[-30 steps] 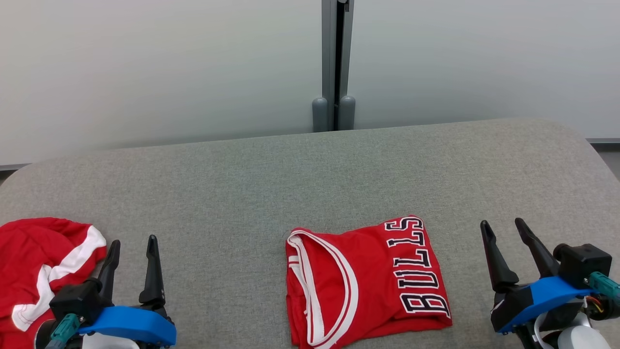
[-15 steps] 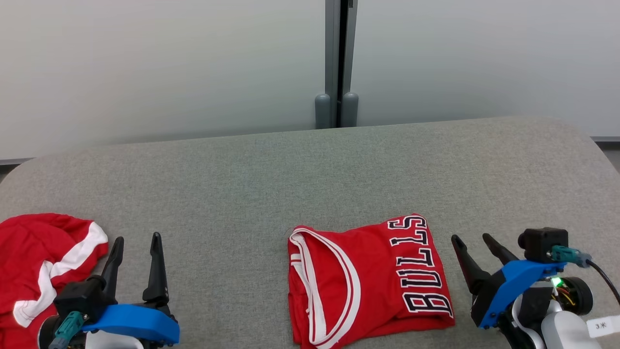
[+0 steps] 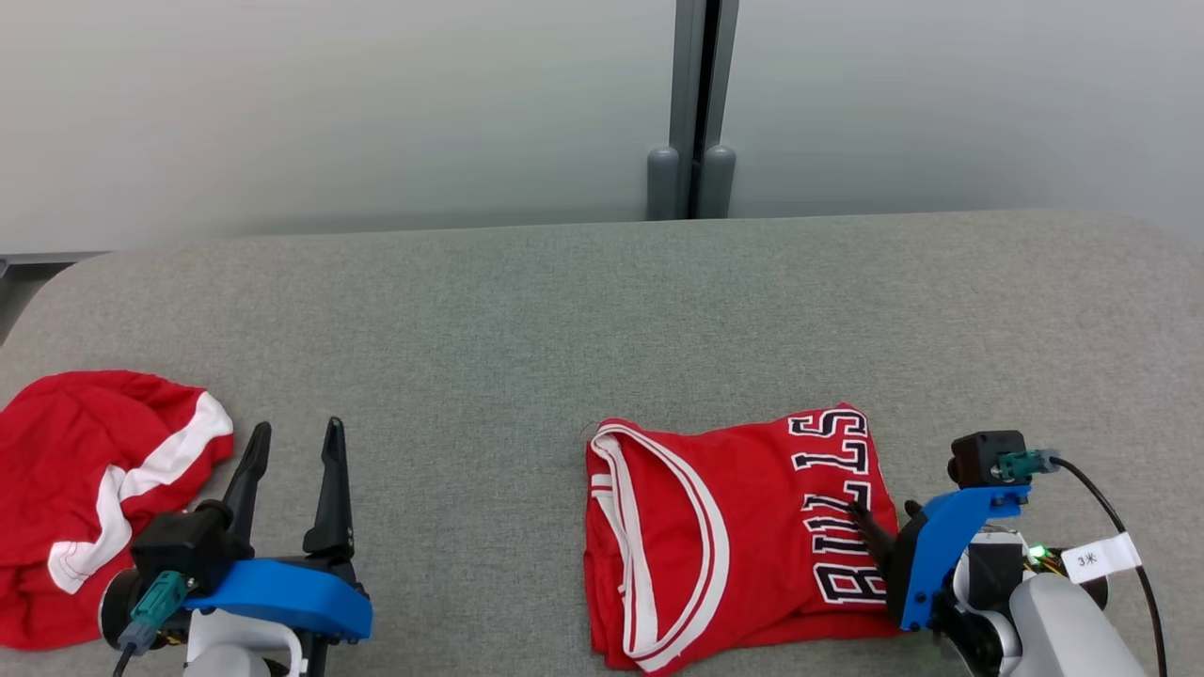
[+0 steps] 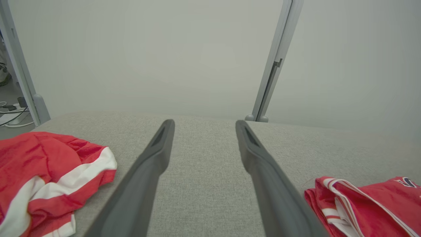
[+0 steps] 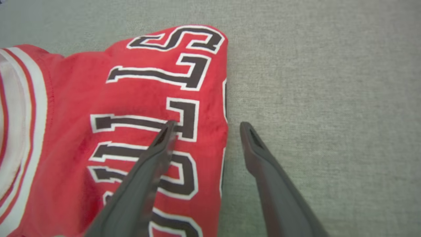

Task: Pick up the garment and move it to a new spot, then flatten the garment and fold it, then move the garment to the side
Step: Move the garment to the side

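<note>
At the lower left of the head view a crumpled red-and-white heap (image 3: pixel 94 489) lies on the grey pad (image 3: pixel 527 329). Just right of it is the left gripper (image 3: pixel 296 428), its fingers spread wide, pointing up the frame over bare pad and pinching nothing. Right of centre and low in the frame, the jersey (image 3: pixel 734 536) lies folded flat, with the collar trim on its left and black lettering running up its right side. At the lower right, the right gripper (image 3: pixel 882 512) sits at that lettered edge, fingers spread and empty. In the right wrist view the jersey's right edge runs up the frame between the two fingers, the left one over the lettering and the right one over bare pad beside the cloth. Whether either tip touches cannot be told. The folding looks done, so the move to the side seems to be what remains. The right arm is far nearer, the left well apart. A pinch across that edge must probably catch every layer, or the fold may open.
</note>
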Tool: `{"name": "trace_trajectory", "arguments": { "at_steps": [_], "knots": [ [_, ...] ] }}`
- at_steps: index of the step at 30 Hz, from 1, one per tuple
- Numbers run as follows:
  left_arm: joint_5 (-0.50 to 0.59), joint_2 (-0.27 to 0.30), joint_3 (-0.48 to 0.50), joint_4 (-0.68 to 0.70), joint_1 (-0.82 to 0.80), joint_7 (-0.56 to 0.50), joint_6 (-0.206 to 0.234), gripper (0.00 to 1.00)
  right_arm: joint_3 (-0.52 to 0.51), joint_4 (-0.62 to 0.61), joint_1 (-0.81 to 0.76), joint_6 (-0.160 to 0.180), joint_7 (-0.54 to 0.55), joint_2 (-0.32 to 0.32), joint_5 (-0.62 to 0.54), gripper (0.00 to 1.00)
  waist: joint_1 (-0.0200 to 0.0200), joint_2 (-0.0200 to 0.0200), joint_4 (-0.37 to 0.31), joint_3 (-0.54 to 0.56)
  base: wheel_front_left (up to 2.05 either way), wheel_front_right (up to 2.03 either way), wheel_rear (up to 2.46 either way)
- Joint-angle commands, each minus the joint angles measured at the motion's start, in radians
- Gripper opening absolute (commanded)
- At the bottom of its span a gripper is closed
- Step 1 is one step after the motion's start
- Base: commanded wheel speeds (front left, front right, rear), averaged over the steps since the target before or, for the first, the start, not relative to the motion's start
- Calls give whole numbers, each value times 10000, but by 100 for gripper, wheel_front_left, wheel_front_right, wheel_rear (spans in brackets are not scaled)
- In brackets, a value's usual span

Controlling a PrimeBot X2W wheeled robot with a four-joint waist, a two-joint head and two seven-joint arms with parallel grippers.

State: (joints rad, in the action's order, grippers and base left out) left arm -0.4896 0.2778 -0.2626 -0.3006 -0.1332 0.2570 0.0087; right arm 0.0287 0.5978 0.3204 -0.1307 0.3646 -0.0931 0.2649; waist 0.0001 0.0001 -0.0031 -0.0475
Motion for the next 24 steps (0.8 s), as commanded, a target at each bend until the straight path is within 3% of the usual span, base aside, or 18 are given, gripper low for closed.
{"name": "trace_trajectory", "arguments": {
  "at_steps": [1,10,11,12,24],
  "knots": [
    [54,-25,15,-24,-163,10,-22,100,30,89,166,-1,30,-49,8,100,-1,-1,40,-36,0,0,0],
    [59,-49,-109,-250,-430,41,-172,100,746,1669,624,-3,1099,-101,660,100,-1,-1,151,-195,0,0,0],
    [59,-51,-111,-283,-448,45,-178,100,890,1714,630,-3,1133,-161,729,42,-1,-1,158,-214,0,0,0],
    [54,-50,-102,-297,-488,45,-193,100,1084,1673,692,-4,1086,-235,742,0,-1,-1,159,-249,0,0,0],
    [140,-33,322,-2,-841,82,-243,100,3474,-208,2858,1,462,-2588,779,0,-1,-1,-621,-1122,0,0,0]
  ]
}}
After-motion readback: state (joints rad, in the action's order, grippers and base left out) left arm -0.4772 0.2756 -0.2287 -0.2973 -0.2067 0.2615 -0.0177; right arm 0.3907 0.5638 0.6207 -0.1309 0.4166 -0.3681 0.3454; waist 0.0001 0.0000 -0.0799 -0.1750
